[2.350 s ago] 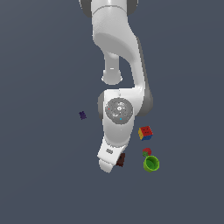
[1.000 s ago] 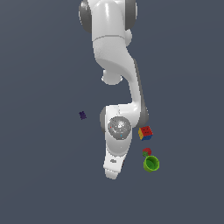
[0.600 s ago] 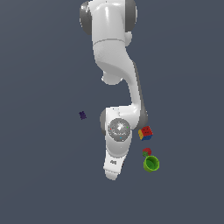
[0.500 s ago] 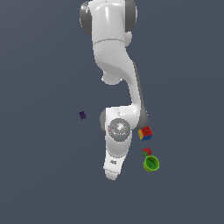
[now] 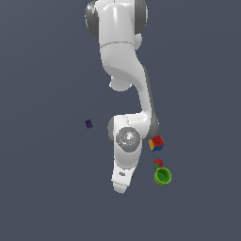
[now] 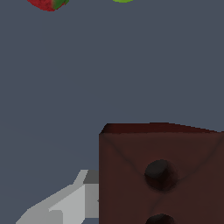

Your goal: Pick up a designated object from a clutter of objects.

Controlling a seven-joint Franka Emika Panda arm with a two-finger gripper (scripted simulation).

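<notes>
From the exterior view, the white arm (image 5: 123, 80) reaches down over the dark tabletop (image 5: 42, 188), its wrist and hand section covering whatever lies directly beneath; the claw itself is hidden by the arm in this view. To the exterior view's right of the wrist sit a multicoloured cube (image 5: 156, 143), a small red piece (image 5: 157, 164) and, touching or just beside that, a green cup (image 5: 163, 176). A tiny purple piece (image 5: 88, 124) lies well apart on the exterior view's left. The brown block is not visible here, presumably because the arm stands over it. At the wrist view, the brown block (image 6: 161, 175) fills much of the frame at very close range, dark dots on its face, with one grey finger (image 6: 65, 203) showing beside one edge. The other finger is out of sight, so whether the claw is wide or closed on the block cannot be told. Such closeness suggests a descent positioned to straddle the block for the grasp.
</notes>
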